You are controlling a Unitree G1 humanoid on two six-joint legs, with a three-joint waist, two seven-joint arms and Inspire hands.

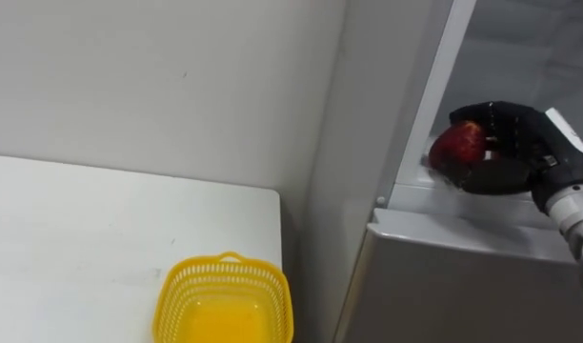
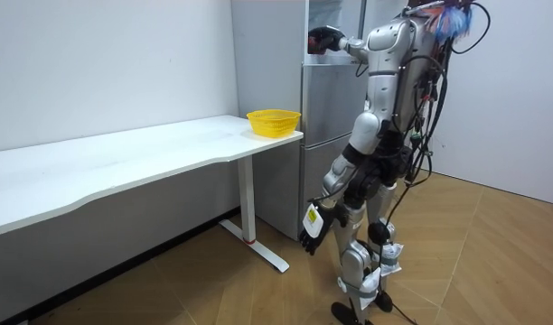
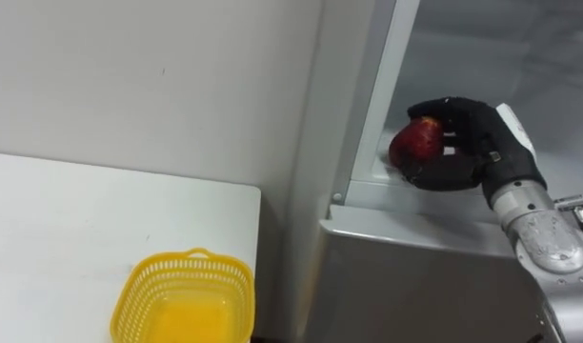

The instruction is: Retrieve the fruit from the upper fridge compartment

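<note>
One red apple [image 1: 460,145] is in my right hand [image 1: 512,157]. The dark fingers curl over its top and far side and the thumb is beneath it, so I read this as a firm hold. The apple sits at the front edge of the floor of the fridge [image 1: 444,276] upper compartment, close to that compartment's left front corner and just above the sill. I cannot tell whether it rests on that floor or is already clear of it.

By my judgement the grasp is made and the step in hand is the withdrawal. The next move calls for a small lift, then a straight pull back over the sill, keeping the fingers off the white frame at the compartment's left. After that comes a swing left and down towards the yellow basket [image 1: 225,286]. It stands at the counter [image 1: 72,238] corner nearest the fridge, and I see nothing lying in it. I take the basket for the drop point, though the task names none.

The right arm is raised to about shoulder height and reaches forward. The forearm comes in from the lower right and the wrist is turned so the palm faces left. In the room view I stand upright and close before the fridge, with the counter on my left. My left hand [image 2: 313,233] hangs low beside the thigh, and I cannot tell its state from here
</note>
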